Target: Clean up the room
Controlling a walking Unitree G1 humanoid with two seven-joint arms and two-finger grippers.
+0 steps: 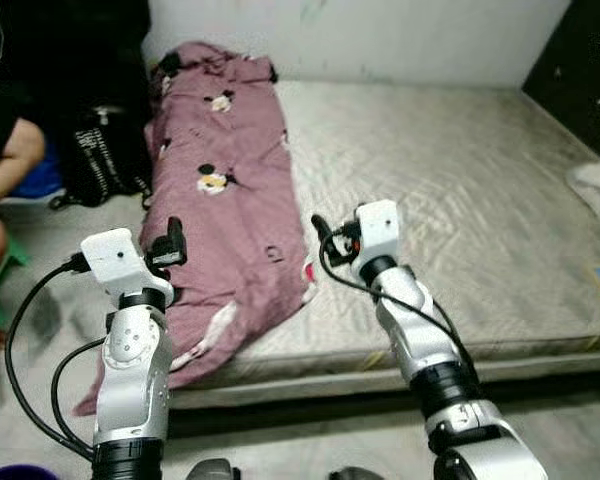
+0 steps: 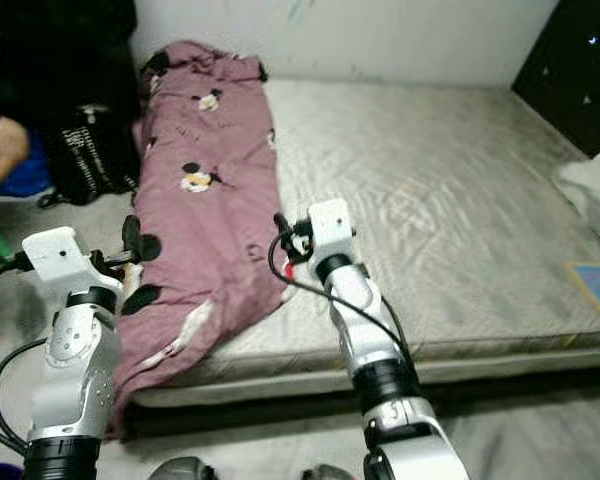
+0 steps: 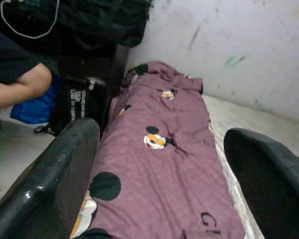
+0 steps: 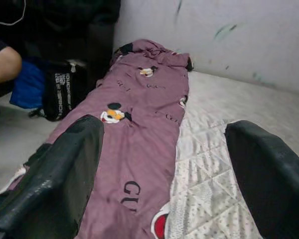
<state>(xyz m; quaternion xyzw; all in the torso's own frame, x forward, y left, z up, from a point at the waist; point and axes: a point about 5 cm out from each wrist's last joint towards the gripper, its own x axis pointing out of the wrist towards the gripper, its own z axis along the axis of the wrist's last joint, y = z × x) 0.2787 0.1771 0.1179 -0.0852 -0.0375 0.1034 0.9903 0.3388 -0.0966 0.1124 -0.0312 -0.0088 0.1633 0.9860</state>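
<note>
Both claws are wide open and empty. The mauve cartoon-print blanket (image 1: pixel 225 190) lies just ahead of the left gripper (image 1: pixel 170 243), beside the right gripper (image 1: pixel 325 235). Looks soft, light, floppy; I'd pinch the near hanging edge.

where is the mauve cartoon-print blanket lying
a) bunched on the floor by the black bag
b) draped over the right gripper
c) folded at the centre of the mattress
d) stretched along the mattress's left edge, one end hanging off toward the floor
d: the mauve cartoon-print blanket runs down the left edge of the grey quilted mattress, its near end drooping over the side.
</note>
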